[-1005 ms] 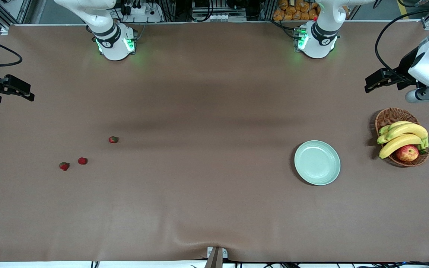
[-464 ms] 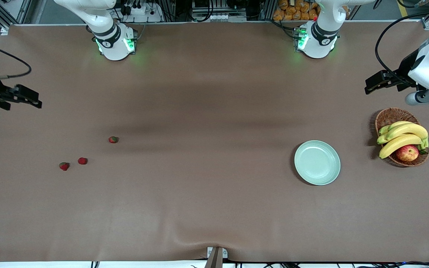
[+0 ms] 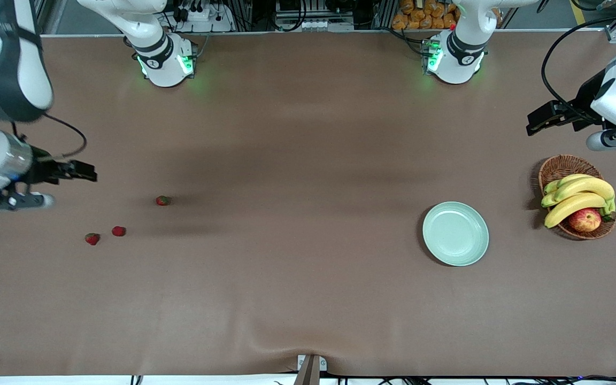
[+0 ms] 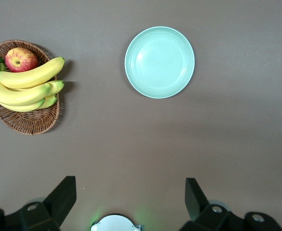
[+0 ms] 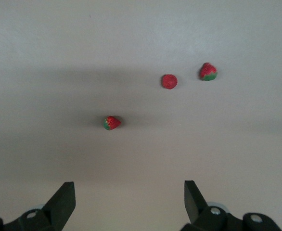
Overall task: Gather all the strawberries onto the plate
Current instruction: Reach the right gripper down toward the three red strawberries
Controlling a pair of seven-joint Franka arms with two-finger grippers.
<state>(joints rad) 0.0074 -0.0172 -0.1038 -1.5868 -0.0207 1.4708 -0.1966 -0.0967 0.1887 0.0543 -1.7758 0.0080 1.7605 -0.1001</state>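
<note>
red strawberries (image 3: 118, 231) on table under open right hand (image 3: 86, 174), left hand (image 3: 533, 122) open near plate (image 3: 455, 233)

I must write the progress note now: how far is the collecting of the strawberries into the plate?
Nothing is done yet: the plate holds nothing, and all three strawberries lie on the table toward the right arm's end. In hand: the right hand, open and empty, hangs over the table near them. The left hand waits, open, near the basket. All three berries remain.
</note>
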